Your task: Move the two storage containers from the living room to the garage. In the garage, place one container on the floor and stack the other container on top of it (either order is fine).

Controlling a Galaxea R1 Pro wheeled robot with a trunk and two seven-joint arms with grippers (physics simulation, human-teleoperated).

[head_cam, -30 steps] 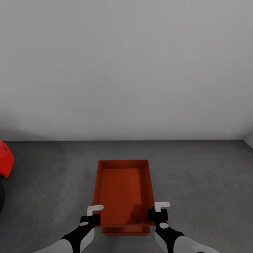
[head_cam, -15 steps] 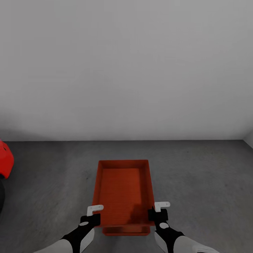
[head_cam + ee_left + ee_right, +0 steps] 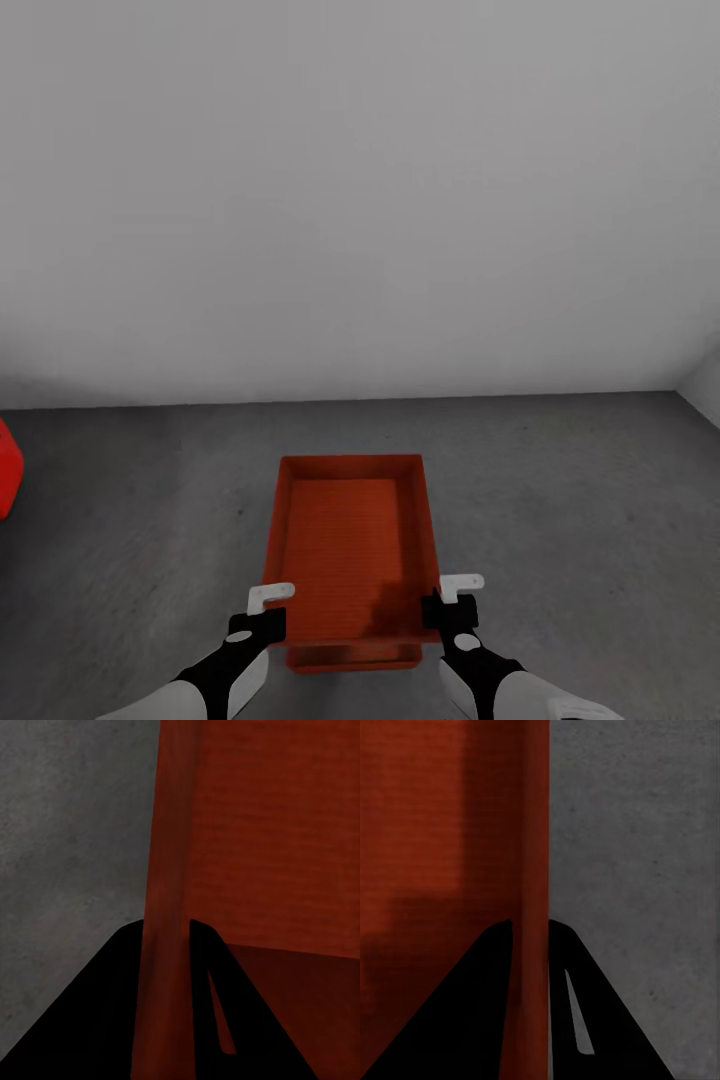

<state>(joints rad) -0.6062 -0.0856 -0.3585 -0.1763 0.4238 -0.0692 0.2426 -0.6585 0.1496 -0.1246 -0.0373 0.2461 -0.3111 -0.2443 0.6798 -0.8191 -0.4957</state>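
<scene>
A red-orange storage container (image 3: 345, 540) hangs level in front of me over the dark grey concrete floor (image 3: 580, 500). My left gripper (image 3: 268, 612) is shut on its left wall near the near corner. My right gripper (image 3: 440, 605) is shut on its right wall opposite. In the left wrist view the wall (image 3: 166, 870) runs between the black fingers (image 3: 112, 1005); the right wrist view shows the other wall (image 3: 532, 870) the same way. The near edge of the second container (image 3: 350, 658) shows just below the held one; whether it rests on the floor I cannot tell.
A plain white wall (image 3: 360, 200) stands a short way ahead. A sliver of the red car (image 3: 8, 470) sits at the left edge. Another wall begins at the far right (image 3: 705, 385). Bare concrete lies on both sides of the container.
The whole view has shifted: the red car slid further off to the left and the right corner came further into sight, so the camera moved. Both grippers keep their hold.
</scene>
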